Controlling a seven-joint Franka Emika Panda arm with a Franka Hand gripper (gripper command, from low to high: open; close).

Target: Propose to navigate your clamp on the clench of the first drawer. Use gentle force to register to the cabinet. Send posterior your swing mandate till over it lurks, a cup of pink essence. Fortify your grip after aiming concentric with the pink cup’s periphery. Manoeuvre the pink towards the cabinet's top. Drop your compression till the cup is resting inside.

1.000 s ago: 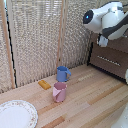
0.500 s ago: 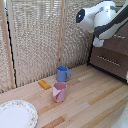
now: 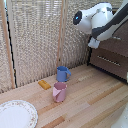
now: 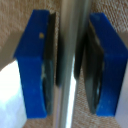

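Observation:
In the wrist view the slim silver handle (image 4: 71, 25) of the first drawer runs between my gripper's (image 4: 72, 67) two blue fingertips (image 4: 31, 62), whose dark pads press it from both sides. From the exterior view, the gripper (image 3: 94, 44) sits at the front of the dark brown cabinet (image 3: 119, 62), level with the upper drawer (image 3: 120, 44), and the arm hides part of that handle. The pink cup (image 3: 59, 92) stands upright on the wooden table, well away towards the exterior view's left. Just behind it stands the blue mug (image 3: 62, 74).
A small orange block (image 3: 44, 84) lies beside the mugs. A patterned white plate (image 3: 15, 114) sits at the table's near corner on the exterior view's left. The lower drawer's silver handle (image 3: 107, 59) shows under the gripper. A slatted blind forms the back wall.
The arm has shifted steadily towards the exterior view's left, away from the cabinet, with the gripper still at the upper drawer front. The cups, block and plate have not moved.

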